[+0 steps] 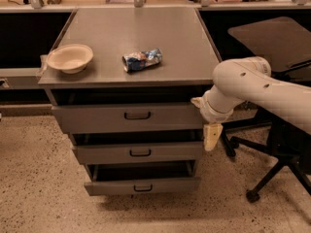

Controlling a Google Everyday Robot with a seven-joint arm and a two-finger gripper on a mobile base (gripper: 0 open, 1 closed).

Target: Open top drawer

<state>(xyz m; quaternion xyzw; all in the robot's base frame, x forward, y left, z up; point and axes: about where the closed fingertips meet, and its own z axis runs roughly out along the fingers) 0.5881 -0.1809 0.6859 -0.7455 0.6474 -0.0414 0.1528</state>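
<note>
Here's the top drawer [97, 119], directly under the desk [146, 33], its tall flat grey front facing us with a dark gap along its upper edge. The hand [212, 136] hangs off the right end of that drawer front, pointing down, its tip dropping a little below the drawer's lower edge. Spread or pressed together? Spread wide open.

Now, how will this drawer handle? Grey metal, wide and stiff, so it won't flex. It should run straight on its slides, likely with some weight and a bit of drag. The flat front gives nothing to grab, and the only real hold is the small black loop handle [137, 115] at the drawer's centre. That's a narrow, hard loop, probably slick, so it wants hooking or pinching squarely, then a level pull straight out. An off-axis tug could well jam it.

The hand is well right of that handle, so there's ground to cover. Above the drawer, a bowl [70, 58] and a can [142, 60] sit on the desk, and a hard jerk might rattle them.
</note>
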